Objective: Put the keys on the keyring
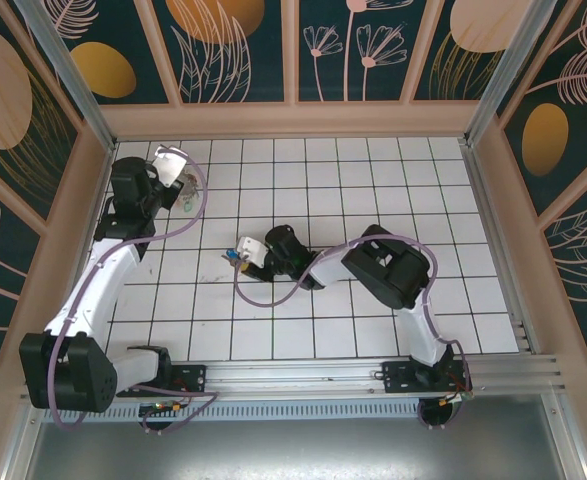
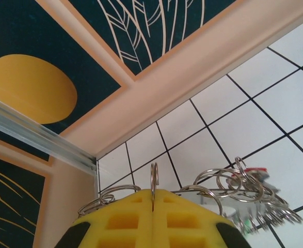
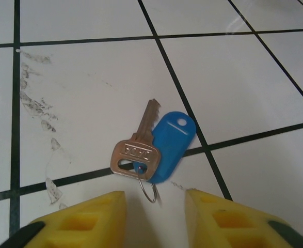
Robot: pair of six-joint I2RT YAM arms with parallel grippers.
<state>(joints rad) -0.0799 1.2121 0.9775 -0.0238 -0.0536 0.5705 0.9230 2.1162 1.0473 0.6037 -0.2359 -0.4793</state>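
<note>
On the tiled floor [image 3: 244, 77]: a key [image 3: 136, 150] with a blue tag [image 3: 169, 144] lies flat, its small ring [image 3: 150, 192] pointing to 6 o'clock.
Right claw [image 3: 154, 219]: fingers spread and clear of the key, which lies at its 12 o'clock; the small ring reaches into the gap.
Left claw [image 2: 152, 201]: pressed together, pinching the keyring [image 2: 153, 178] upright, at the table's 10 o'clock.
Linked rings [image 2: 239, 188]: these trail from the keyring toward 3 o'clock.

Metal, plastic, tile.
We see a dull copper-coloured metal key [image 3: 134, 150], smooth blue plastic tag [image 3: 171, 142], polished wire keyring [image 2: 239, 182], glossy scuffed white tiles [image 3: 89, 77].
</note>
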